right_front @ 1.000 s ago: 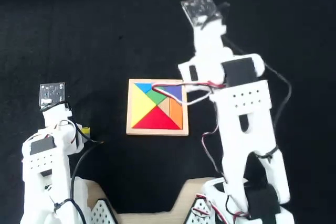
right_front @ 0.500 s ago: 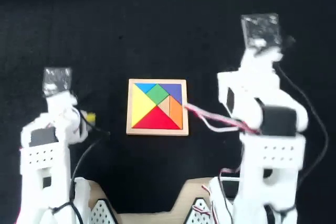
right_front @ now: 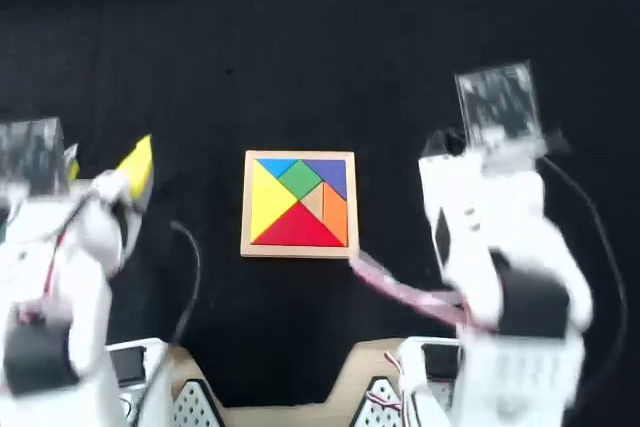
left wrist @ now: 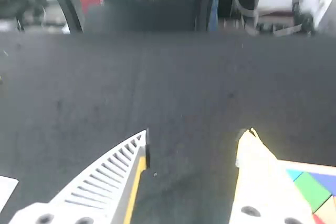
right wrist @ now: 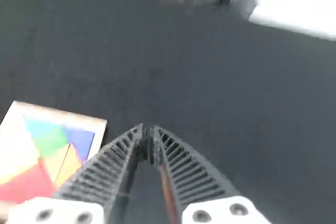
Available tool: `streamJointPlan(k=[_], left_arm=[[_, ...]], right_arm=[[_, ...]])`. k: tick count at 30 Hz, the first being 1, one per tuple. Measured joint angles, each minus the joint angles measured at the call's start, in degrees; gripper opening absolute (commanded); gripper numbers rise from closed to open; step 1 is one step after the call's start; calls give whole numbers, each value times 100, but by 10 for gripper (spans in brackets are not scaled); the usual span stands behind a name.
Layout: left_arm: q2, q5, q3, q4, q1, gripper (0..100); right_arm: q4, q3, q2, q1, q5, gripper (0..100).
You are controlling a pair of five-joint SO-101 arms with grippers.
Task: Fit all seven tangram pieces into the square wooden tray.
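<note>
Both arms have pulled back from the tray: left gripper at its nine o'clock, jaws apart and empty; right gripper toward two o'clock, pinched closed on nothing. All seven pieces sit inside, so the job looks finished.

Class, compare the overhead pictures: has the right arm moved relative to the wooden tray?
Yes. The right arm, earlier reaching over the far right corner of the wooden tray, has swung rightward and stands clear of it.

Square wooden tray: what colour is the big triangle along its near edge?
Big triangle is red, best in high view.
</note>
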Motion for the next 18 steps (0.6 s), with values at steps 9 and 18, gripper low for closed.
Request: streamJointPlan(k=[9,18], left_arm=[[-2585,-44,3385,-1248,0,275],[-2673,-53,5424,-3244,0,275]], right_arm=[[-1512,2787,-1767,-9,-149,109],[-3121,4765,-1793,-79,-158,8]])
